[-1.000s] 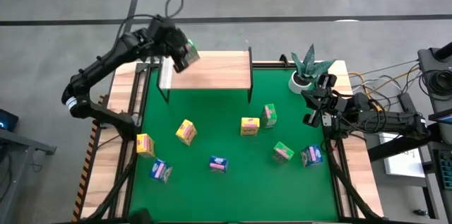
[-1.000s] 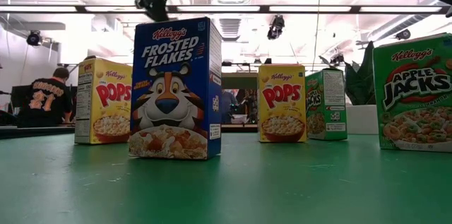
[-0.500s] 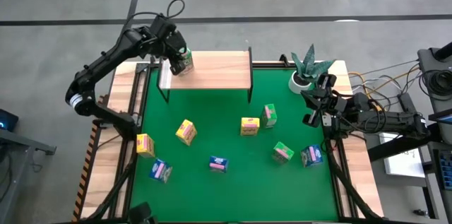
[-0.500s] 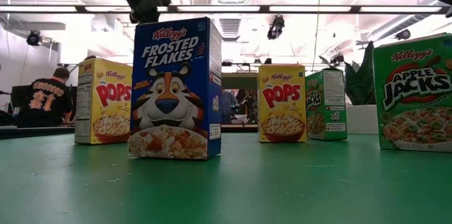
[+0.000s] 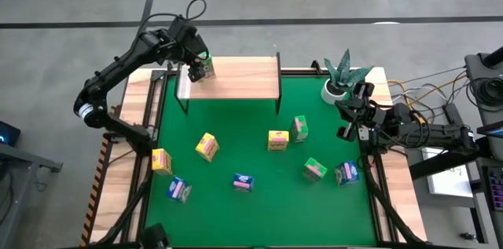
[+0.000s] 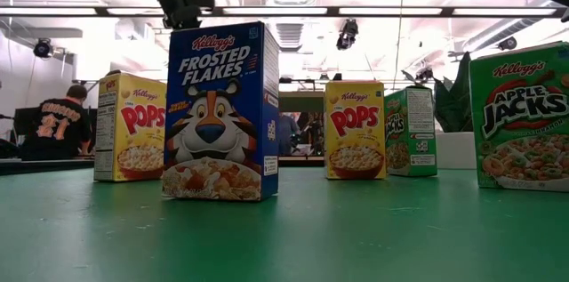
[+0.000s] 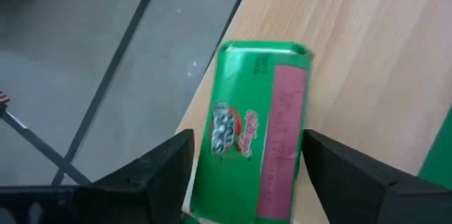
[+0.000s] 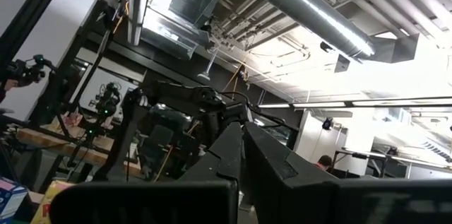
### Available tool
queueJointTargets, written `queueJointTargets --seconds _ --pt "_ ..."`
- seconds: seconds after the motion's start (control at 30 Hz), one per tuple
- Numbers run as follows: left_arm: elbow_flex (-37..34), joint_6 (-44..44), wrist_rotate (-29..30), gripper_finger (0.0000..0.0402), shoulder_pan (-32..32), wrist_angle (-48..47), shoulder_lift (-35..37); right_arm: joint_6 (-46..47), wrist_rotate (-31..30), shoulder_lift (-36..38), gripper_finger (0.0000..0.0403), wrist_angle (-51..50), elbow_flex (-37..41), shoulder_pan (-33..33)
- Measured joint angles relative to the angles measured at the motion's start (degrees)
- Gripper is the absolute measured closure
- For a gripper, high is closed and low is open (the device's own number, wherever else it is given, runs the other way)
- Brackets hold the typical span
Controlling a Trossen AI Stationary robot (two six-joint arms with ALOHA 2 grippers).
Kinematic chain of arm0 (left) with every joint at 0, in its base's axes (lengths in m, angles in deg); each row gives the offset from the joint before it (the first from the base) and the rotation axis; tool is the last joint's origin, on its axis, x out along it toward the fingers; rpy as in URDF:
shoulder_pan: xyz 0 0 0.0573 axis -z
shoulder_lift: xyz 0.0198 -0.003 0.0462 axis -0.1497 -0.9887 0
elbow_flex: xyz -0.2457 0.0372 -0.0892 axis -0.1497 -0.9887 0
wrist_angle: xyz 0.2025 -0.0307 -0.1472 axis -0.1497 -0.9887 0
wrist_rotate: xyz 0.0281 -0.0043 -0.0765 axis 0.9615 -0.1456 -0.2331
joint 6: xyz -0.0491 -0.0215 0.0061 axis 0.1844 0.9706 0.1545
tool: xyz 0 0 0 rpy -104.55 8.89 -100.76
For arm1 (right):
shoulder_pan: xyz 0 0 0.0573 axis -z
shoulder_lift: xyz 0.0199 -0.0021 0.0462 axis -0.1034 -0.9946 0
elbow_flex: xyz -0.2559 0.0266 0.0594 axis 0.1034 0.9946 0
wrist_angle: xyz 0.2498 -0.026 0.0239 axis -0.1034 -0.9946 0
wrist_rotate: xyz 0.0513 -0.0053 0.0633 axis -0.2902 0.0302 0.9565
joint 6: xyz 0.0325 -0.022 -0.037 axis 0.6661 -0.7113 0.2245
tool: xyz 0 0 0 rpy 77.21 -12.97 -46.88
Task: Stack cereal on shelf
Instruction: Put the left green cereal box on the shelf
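My left gripper (image 5: 201, 64) is over the left end of the pale wooden shelf (image 5: 236, 78), open around a green cereal box (image 7: 258, 155) that shows from above between its fingers. Further boxes stand on the green mat: yellow ones (image 5: 207, 146) (image 5: 277, 140) (image 5: 161, 160), green ones (image 5: 299, 128) (image 5: 314, 170) and blue ones (image 5: 243, 182) (image 5: 178, 189) (image 5: 346, 173). My right gripper (image 5: 350, 115) waits shut at the mat's right edge, pointing up into the room (image 8: 240, 146). My left gripper has let go of the green box, its two open fingers (image 7: 166, 174) still one on each narrow side (image 7: 212, 146), coming from above and pointing down. The box is upright, close to the plank's left far corner (image 7: 318, 12); I cannot tell whether its bottom touches the plank.
A small potted plant (image 5: 339, 76) stands at the mat's far right corner beside the right arm. The rest of the plank top (image 5: 251, 76) is bare. In the low view a blue box (image 6: 220, 111) stands nearest, with a person (image 6: 62, 122) far behind the table.
My left gripper has moved down and toward the shelf's left end, carrying the green box. The box was tilted above the plank a second ago and is now upright. In the last half second it has hardly moved.
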Motion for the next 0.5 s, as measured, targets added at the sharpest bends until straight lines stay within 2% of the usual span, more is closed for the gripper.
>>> queueJointTargets --seconds 0.3,0.5 --pt "5.0 2.8 0.1 0.0149 0.4 -4.7 0.1 -0.2 0.0 0.0 0.0394 0.0 0.0 0.0" --pt "9.1 7.7 0.2 0.0150 4.3 -4.3 0.4 -0.5 0.0 0.0 0.0394 0.0 0.0 0.0"
